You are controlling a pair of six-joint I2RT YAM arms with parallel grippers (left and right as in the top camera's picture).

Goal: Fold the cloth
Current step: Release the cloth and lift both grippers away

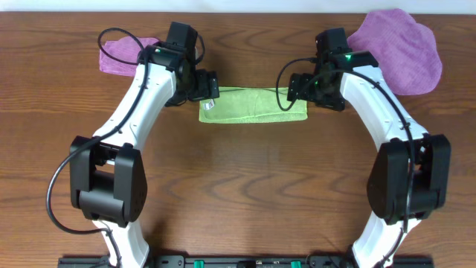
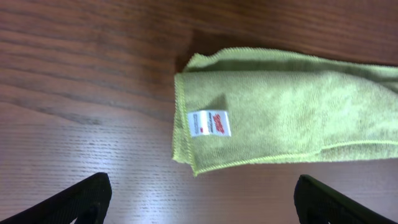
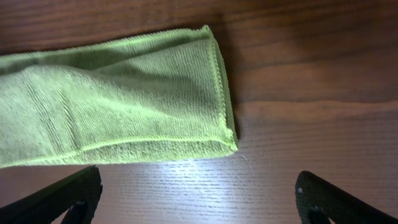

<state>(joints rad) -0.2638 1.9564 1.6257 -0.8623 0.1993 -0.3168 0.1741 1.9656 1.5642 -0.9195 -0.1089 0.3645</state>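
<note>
overhead: cloth [image 1: 253, 104] lies on table [image 1: 238, 186] as a folded strip, long axis 9-to-3. left gripper [image 1: 209, 91] over its 9 o'clock end, right gripper [image 1: 295, 89] over 3 o'clock end. both wide open & empty, approx equally near.

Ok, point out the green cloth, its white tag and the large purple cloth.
green cloth [image 1: 256, 106]: overhead view, middle of the folded strip.
white tag [image 2: 209, 123]: left wrist view, centre of the label.
large purple cloth [image 1: 405, 52]: overhead view, middle of the crumpled heap.
</note>
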